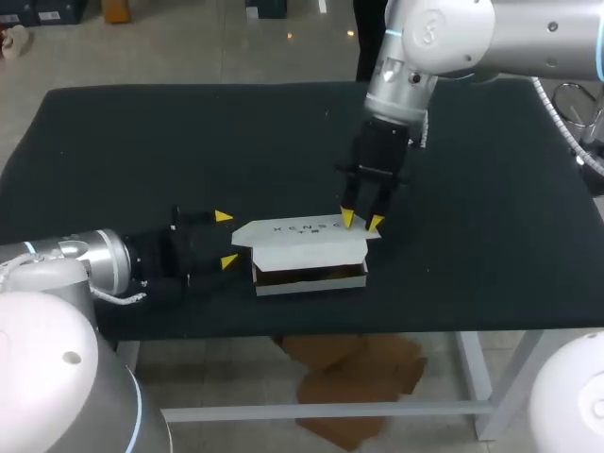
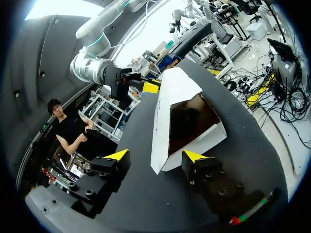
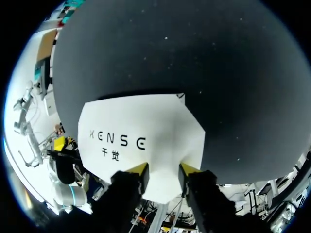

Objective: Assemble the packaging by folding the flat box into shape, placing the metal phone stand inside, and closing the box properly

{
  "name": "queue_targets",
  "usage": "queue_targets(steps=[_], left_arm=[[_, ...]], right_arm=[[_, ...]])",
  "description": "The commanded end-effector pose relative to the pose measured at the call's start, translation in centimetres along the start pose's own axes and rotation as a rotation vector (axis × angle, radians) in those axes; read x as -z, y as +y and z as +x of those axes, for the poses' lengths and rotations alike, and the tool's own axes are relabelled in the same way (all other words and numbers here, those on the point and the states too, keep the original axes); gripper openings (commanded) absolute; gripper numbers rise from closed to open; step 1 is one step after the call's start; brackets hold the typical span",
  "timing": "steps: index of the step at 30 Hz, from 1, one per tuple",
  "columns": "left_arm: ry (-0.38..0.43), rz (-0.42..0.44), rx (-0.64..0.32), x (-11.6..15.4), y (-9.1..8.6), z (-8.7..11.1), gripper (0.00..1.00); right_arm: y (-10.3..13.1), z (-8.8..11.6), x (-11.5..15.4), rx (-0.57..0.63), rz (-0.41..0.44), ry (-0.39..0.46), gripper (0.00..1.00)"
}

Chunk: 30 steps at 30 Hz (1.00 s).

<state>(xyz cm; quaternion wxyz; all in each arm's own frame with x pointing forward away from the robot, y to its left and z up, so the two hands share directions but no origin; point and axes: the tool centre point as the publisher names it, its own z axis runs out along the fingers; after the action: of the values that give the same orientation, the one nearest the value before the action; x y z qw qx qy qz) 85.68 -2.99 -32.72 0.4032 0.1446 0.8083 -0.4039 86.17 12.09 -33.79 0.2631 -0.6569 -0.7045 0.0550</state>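
Observation:
A white box lies near the table's front edge, its printed lid half lowered over a dark inside seen through the front gap. I see no phone stand. My right gripper comes down on the lid's right end. In the right wrist view its yellow tips stand apart on top of the white lid, not clamping it. My left gripper lies level at the box's left end, open. In the left wrist view the box's near corner sits between its spread tips, touching neither.
The black table carries nothing else in view. Its front edge runs just below the box. My right arm's gripper shows beyond the box's far end in the left wrist view.

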Motion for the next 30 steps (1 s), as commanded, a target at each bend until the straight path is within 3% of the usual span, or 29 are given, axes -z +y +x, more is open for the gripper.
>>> queue_targets(steps=[1, 6, 7, 8, 21, 27, 30], left_arm=[[0.162, -0.019, 0.070, 3.7, -0.4, -1.7, 1.00], [0.360, -0.132, 0.141, 5.0, -0.8, -3.2, 1.00], [0.376, -0.204, 0.144, 5.1, -0.9, -3.6, 1.00], [0.370, -0.330, 0.135, 5.3, -0.8, -4.0, 1.00], [0.370, -0.330, 0.135, 5.3, -0.8, -4.0, 1.00], [0.384, -0.305, 0.325, 4.3, -1.3, -4.8, 1.00], [0.429, -0.397, 0.572, 3.8, -1.2, -6.5, 1.00]], right_arm=[[-0.3, -0.1, -0.1, 0.000, -0.013, 0.000, 0.44], [-0.5, -0.1, -0.1, 0.001, -0.024, -0.003, 0.45], [-0.5, -0.1, -0.1, 0.002, -0.025, -0.003, 0.45], [-0.5, -0.1, -0.1, 0.002, -0.026, -0.003, 0.45], [-0.4, 0.0, -0.4, 0.002, -0.035, -0.003, 0.45], [-0.4, 0.2, -0.5, -0.001, -0.040, -0.005, 0.45], [-0.4, 0.2, -0.6, -0.005, -0.042, -0.008, 0.45]])
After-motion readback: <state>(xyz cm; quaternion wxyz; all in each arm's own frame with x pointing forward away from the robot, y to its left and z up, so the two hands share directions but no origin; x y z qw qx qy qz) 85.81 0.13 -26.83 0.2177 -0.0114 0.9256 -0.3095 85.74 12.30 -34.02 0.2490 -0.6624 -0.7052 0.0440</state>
